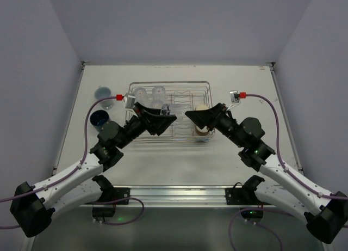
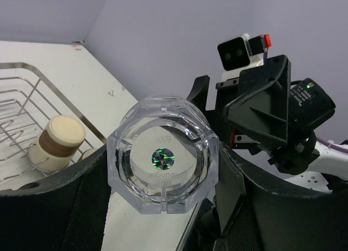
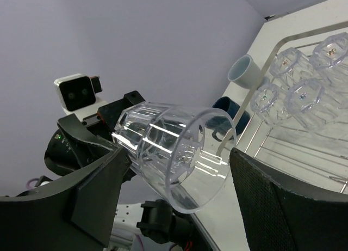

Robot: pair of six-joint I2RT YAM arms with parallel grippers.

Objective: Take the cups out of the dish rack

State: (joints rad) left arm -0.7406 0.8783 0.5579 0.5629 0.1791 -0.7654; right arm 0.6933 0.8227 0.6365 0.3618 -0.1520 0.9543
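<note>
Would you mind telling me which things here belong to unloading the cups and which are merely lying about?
Job: silver wire dish rack; clear faceted plastic tumbler held aloft; other clear tumblers and a cream brown-banded cup in the rack; pale blue cup and dark blue cup beside it.
Lying about: only the rig's purple cables.

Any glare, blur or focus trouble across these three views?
Top external: evenly lit and sharp, only soft shadows. Left wrist: clear tumbler in focus, with a small rainbow glint on its base. Right wrist: bright glare streaks across that tumbler's wall.
</note>
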